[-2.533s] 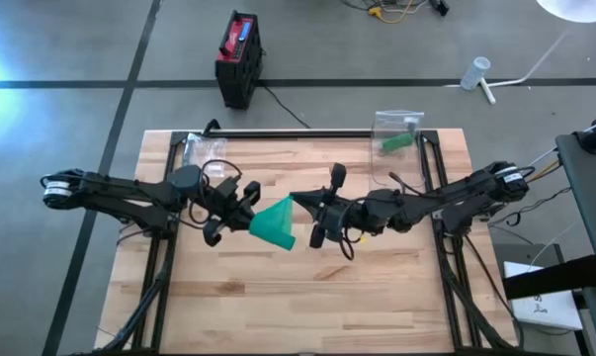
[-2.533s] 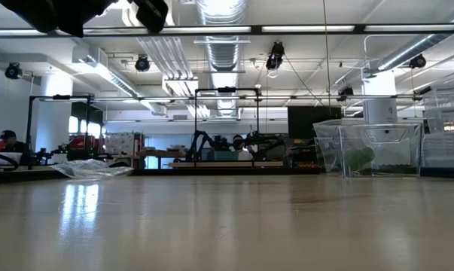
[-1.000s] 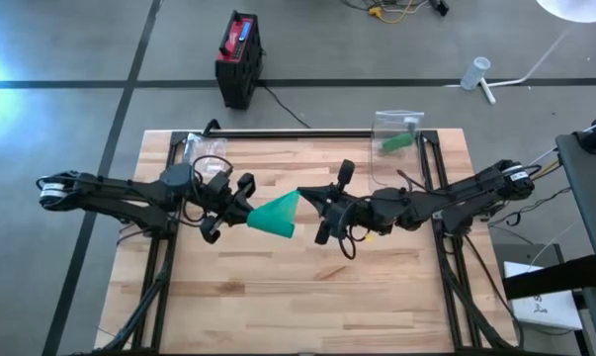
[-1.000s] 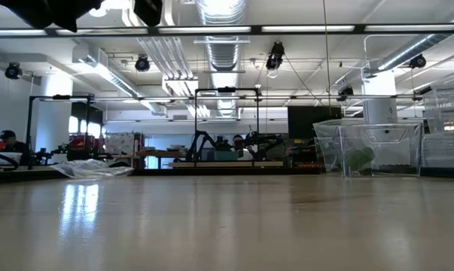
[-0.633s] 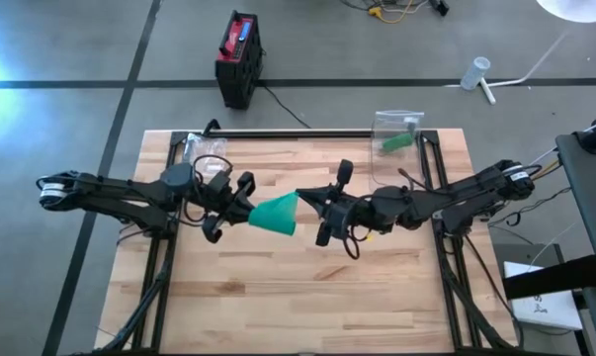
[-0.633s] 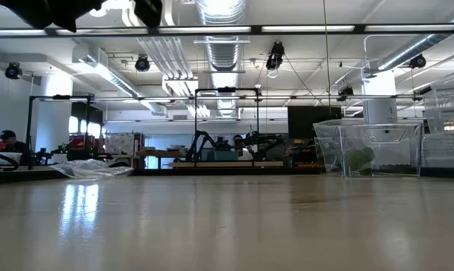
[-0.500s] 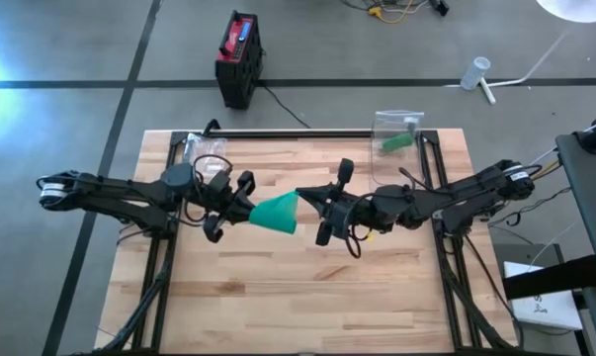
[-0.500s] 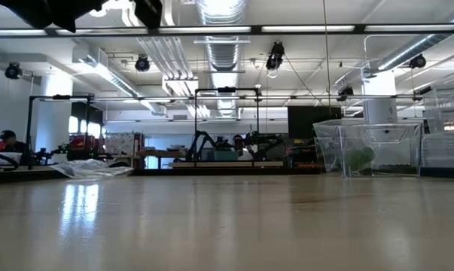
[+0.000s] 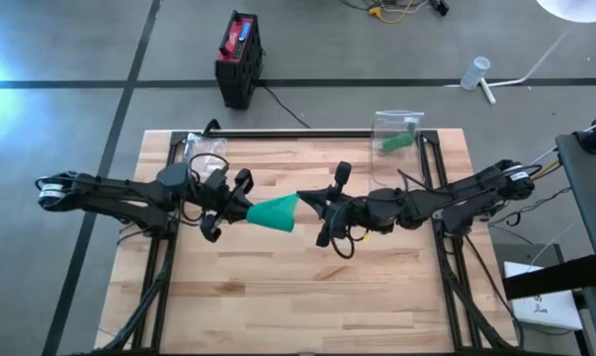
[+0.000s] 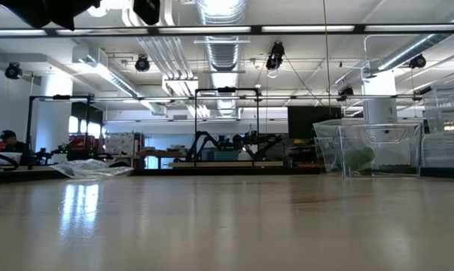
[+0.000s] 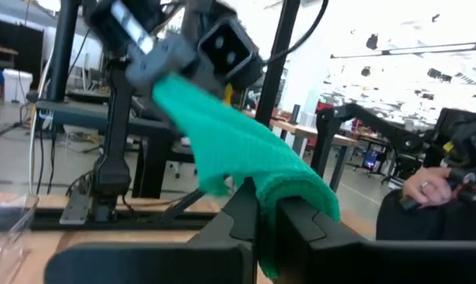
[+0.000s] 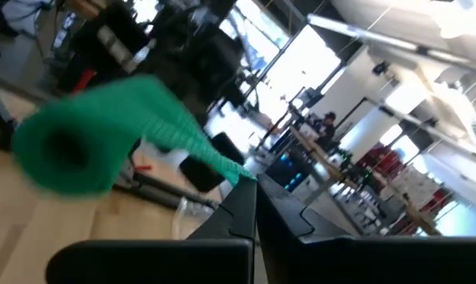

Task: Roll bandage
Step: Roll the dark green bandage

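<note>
A green bandage (image 9: 275, 213) hangs in the air above the middle of the table, stretched between my two grippers and clear of the wood. It is narrow at its left end and flares toward the right. My left gripper (image 9: 240, 211) is shut on the narrow end, my right gripper (image 9: 303, 202) on the far corner of the wide end. In the right wrist view the bandage (image 12: 88, 142) shows as a rolled tube with a hollow end. The low view shows no bandage, only dark arm parts at its top left. My left gripper pinches the bandage's narrow left end (image 11: 289, 193) between its two fingers, coming about level from the table's left. The cloth runs on from the fingers toward the other gripper, lifted clear. My right gripper pinches a thin tail of the bandage (image 12: 231, 172) between its two fingers, level from the table's right. The rolled part hangs beyond the fingers, clear of the table.
A clear bin (image 9: 397, 135) holding something green stands at the far right of the table. Crumpled clear plastic (image 9: 205, 148) lies at the far left. A black bar (image 9: 317, 133) runs along the far edge. The near half of the wood is bare.
Both grippers have stayed shut and in place. The bandage's wide right end has drawn in a little, so the cone between the grippers is narrower than before.
</note>
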Robot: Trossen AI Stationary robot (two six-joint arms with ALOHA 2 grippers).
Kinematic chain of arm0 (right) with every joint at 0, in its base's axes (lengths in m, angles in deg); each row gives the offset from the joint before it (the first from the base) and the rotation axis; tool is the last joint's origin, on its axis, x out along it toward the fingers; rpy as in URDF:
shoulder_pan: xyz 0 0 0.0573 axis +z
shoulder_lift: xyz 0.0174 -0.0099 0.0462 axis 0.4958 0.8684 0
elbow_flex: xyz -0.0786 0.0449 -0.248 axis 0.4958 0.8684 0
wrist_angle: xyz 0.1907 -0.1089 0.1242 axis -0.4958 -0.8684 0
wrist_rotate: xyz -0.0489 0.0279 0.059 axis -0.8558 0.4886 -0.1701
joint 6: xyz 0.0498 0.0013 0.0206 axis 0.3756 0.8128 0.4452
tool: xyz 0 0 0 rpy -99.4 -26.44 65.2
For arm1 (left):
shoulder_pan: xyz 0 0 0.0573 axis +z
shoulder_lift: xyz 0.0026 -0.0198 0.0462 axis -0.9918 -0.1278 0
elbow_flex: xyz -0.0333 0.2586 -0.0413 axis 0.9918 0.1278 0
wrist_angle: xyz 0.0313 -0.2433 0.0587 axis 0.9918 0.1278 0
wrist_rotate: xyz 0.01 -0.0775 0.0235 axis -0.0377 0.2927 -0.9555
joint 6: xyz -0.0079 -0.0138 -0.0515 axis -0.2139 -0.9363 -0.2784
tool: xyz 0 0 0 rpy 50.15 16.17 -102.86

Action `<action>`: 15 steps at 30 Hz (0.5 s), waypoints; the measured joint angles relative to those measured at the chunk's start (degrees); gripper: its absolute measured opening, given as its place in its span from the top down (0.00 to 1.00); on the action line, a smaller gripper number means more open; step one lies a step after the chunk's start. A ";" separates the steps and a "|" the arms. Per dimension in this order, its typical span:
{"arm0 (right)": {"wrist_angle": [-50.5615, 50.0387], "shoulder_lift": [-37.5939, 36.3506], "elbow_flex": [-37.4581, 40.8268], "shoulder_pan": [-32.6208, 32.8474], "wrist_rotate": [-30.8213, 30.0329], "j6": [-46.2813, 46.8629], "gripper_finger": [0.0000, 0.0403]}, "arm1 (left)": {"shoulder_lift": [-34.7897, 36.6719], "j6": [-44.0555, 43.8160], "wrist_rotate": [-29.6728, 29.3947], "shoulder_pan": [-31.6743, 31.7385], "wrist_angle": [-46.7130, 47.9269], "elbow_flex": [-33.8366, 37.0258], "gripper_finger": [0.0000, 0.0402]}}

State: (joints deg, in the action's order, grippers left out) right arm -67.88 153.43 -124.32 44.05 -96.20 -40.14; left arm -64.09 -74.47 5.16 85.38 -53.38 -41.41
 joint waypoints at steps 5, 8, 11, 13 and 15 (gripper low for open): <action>-4.92 0.00 0.09 0.00 0.25 5.00 1.00 | 0.91 0.66 -0.04 0.00 -2.65 0.00 0.98; -8.01 0.00 0.09 0.00 3.95 9.12 1.00 | 1.14 1.35 -0.19 0.00 -4.62 0.00 0.98; -8.28 0.55 0.11 -0.07 9.25 12.34 1.00 | 1.10 2.19 -2.14 0.00 -6.76 0.00 0.98; -7.64 1.09 0.11 -0.09 11.27 13.11 1.00 | 1.10 3.12 -4.14 0.00 -6.94 0.00 0.98; -6.17 1.95 0.13 -0.11 12.78 13.19 1.00 | 1.10 4.02 -5.44 0.00 -7.00 0.00 0.98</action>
State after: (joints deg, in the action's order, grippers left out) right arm -74.05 155.38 -124.19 43.94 -83.42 -26.94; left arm -62.99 -70.45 -0.28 85.38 -60.37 -41.41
